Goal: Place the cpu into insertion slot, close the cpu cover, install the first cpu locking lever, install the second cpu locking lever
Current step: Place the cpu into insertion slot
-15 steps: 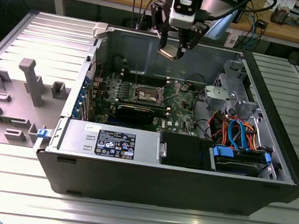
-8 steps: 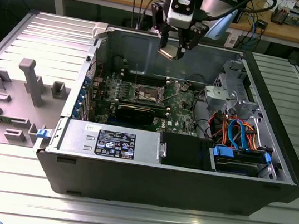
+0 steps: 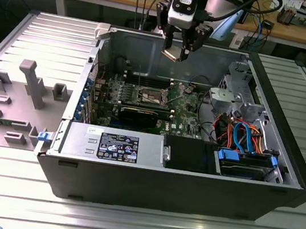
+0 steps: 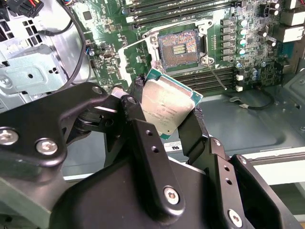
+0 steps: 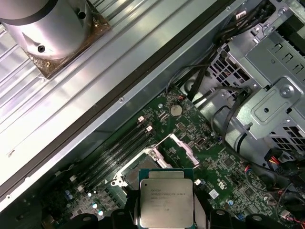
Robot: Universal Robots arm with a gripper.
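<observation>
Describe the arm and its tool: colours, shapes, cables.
The tool is matte black. Its two fingers are built of jointed flat bars pinned with silver screws. In the exterior view its body is white with a black face panel, and a thick black cable loops away beside the pale grey arm.

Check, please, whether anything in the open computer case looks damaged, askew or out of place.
Nothing looks damaged or spilled. The cpu sits tilted between the jaws, well above the empty insertion slot and not square to it. The cpu cover stands raised, as expected for an open socket.
</observation>
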